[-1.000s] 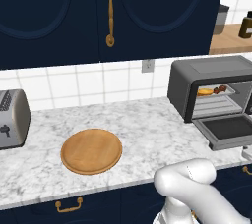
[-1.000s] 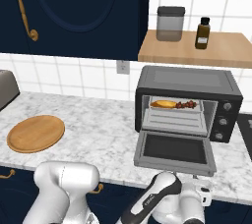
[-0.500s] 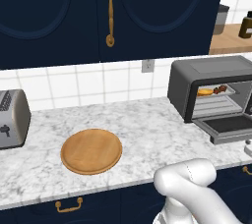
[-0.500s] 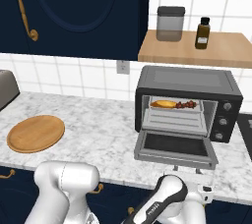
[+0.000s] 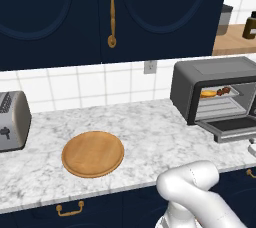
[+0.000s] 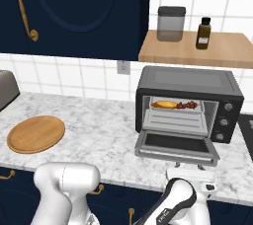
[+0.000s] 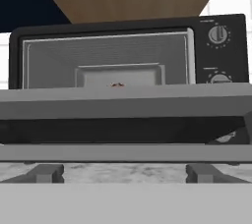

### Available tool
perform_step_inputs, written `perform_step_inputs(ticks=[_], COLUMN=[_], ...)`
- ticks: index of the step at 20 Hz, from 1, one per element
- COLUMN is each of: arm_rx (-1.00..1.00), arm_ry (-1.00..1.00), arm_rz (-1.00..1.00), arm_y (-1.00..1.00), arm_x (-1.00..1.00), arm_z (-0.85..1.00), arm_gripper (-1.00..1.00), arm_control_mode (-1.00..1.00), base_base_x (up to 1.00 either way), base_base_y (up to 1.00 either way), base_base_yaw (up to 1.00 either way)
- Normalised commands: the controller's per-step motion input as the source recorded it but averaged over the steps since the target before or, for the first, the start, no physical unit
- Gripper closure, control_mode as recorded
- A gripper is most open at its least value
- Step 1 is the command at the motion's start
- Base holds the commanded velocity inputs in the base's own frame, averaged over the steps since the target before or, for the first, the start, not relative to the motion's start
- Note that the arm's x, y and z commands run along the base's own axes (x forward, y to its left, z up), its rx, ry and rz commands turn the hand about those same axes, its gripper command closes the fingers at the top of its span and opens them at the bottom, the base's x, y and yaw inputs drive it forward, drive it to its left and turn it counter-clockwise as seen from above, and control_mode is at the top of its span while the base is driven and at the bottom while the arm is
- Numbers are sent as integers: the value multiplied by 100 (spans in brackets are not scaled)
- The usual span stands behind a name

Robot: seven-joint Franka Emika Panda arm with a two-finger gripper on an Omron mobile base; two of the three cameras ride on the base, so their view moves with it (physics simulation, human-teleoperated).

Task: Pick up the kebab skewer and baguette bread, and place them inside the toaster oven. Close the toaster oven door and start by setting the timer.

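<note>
Clearly, the large dark grey boxy toaster oven (image 6: 190, 99) stood on the white marbled stone surface (image 6: 104, 135), against the white tiled wall. Its dark bottom-hinged toaster oven door (image 6: 177, 145) with the window hung down, almost flat, over the front edge of the surface. Inside, on the wire rack, the small golden yellow-orange baguette bread (image 6: 164, 104) lay to the left, and the thin kebab skewer with dark red-brown meat chunks (image 6: 187, 105) lay just beside it to the right. In the left base view the same bread (image 5: 209, 93) and skewer (image 5: 224, 91) were seen through the open front of the oven (image 5: 212, 87). Three round grey knobs (image 6: 227, 114) sat on the right side of the oven front. In the hand view the camera looked at the oven (image 7: 128, 56) from low, below the edge of the lowered door (image 7: 123, 129).

The white tool (image 6: 191, 175) was low in front of the surface, under the door; I could not tell from the pictures if its fingers were wide or narrow.

A round flat wooden plate (image 5: 93, 153) lay well apart to the left, and a silver slot toaster (image 5: 13, 121) stood at the far left.
</note>
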Motion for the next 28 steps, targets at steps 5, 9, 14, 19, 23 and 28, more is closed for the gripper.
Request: perform_step_inputs(ticks=[5, 9, 14, 19, 23, 28], arm_rx=[1, 0, 0, 0, 0, 0], arm_ry=[-6, -5, -3, -5, -7, -5], arm_rz=[4, 2, 2, 2, 2, 2], arm_y=[0, 0, 0, 1, 2, 5], arm_x=[28, 32, 36, 41, 40, 40], arm_z=[12, 21, 22, 27, 32, 24], arm_gripper=[-100, -100, -100, -100, -100, -100], arm_control_mode=[-100, -100, -100, -100, -100, -100], base_base_x=[0, 0, 0, 0, 0, 0], base_base_y=[0, 0, 0, 0, 0, 0], base_base_yaw=[0, 0, 0, 0, 0, 0])
